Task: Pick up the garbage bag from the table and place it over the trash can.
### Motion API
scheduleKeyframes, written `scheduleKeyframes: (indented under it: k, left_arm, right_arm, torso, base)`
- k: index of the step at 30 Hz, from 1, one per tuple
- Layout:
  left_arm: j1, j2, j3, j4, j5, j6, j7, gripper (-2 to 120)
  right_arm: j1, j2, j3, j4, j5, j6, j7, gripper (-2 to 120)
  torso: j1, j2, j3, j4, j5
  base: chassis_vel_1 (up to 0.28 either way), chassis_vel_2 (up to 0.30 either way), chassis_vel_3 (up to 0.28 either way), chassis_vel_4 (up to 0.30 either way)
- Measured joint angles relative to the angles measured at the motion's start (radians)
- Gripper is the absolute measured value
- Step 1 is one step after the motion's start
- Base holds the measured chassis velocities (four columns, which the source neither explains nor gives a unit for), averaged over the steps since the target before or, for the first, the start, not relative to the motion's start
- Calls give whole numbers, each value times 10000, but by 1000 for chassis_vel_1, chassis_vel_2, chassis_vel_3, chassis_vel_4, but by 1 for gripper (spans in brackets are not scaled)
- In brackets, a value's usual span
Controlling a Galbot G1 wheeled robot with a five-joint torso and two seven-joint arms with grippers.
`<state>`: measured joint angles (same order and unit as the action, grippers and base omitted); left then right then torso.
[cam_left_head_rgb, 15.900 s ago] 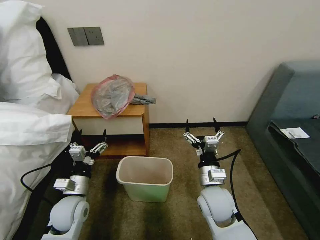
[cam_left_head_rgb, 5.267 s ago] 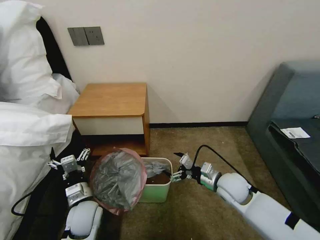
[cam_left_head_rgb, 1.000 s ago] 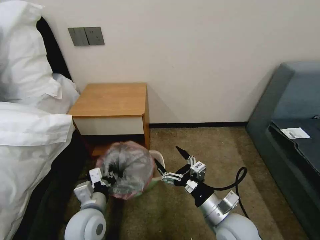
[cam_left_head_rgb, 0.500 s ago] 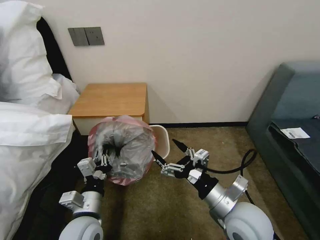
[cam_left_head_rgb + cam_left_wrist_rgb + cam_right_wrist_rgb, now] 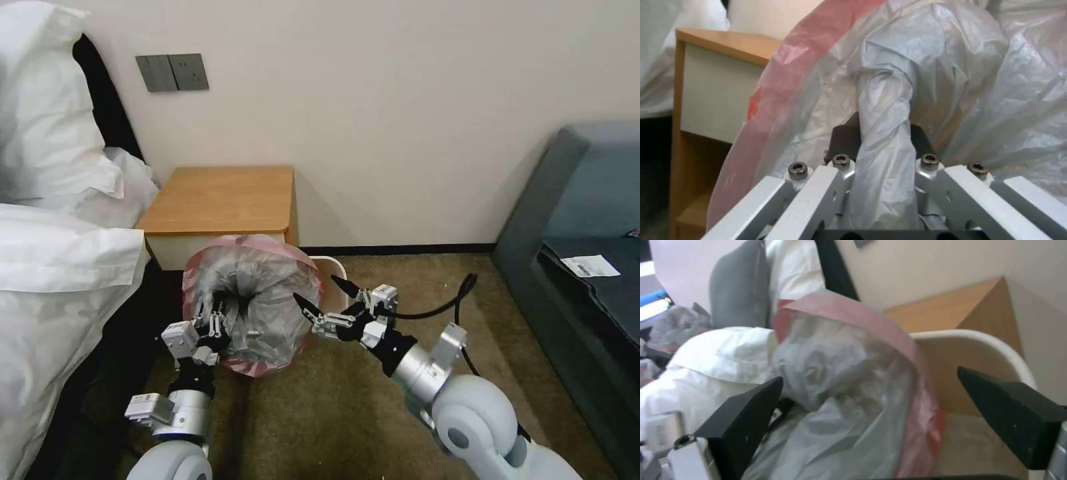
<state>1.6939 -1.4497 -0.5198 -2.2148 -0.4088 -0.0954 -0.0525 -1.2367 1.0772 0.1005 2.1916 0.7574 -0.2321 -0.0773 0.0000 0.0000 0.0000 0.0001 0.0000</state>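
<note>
The garbage bag, crinkly grey with a pink band, hangs bunched in front of the table. My left gripper is shut on a twisted fold of it. The trash can shows as a cream rim behind the bag's right side, and the bag covers the rest of it. In the right wrist view the pink band of the bag lies across the trash can's mouth. My right gripper is open at the bag's right edge, one finger on each side.
A bed with white pillows stands close on the left. A grey sofa lines the right. The wall runs behind the table. Brown carpet lies open between can and sofa. The right arm's black cable loops over it.
Over the last second my left gripper kept hold of the bag. The can's rim stayed behind it. My right gripper moved in toward the bag.
</note>
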Motion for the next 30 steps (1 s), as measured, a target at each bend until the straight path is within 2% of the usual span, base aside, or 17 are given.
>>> scheduleKeyframes:
  k: [4, 14, 22, 24, 27, 28, 30]
  left_arm:
    - [-59, 86, -41, 24, -13, -41, 192, 11]
    - [-218, 585, -72, 106, -140, -20, 299, 11]
    - [-241, 699, -87, 110, -199, 12, 301, 11]
    - [-244, 700, -85, 125, -201, 12, 301, 11]
    - [-280, 716, -113, 200, -203, 12, 289, 11]
    - [-280, 716, -113, 200, -203, 12, 289, 11]
    - [-331, 736, -136, 268, -205, 10, 274, 11]
  right_arm:
    - [378, -66, -129, -235, 317, -131, 225, 100]
    - [1026, -54, -508, -744, 966, -365, 493, 100]
    - [1209, 48, -721, -948, 1054, -412, 552, 99]
    - [1210, 57, -762, -960, 1052, -416, 551, 96]
    - [1094, 105, -825, -936, 948, -413, 538, 81]
    - [1094, 105, -825, -936, 948, -413, 538, 81]
    - [953, 111, -801, -848, 846, -385, 514, 69]
  torso:
    - [0, 0, 0, -1, 0]
    - [0, 0, 0, -1, -1]
    - [0, 0, 0, -1, -1]
    - [0, 0, 0, 0, -1]
    - [0, 0, 0, 0, 0]
    - [0, 0, 0, 0, 0]
    - [1, 0, 0, -1, 0]
  base:
    - [0, 0, 0, 0]
    - [0, 0, 0, 0]
    - [0, 0, 0, 0]
    - [0, 0, 0, 0]
    - [0, 0, 0, 0]
    - [0, 0, 0, 0]
    - [0, 0, 0, 0]
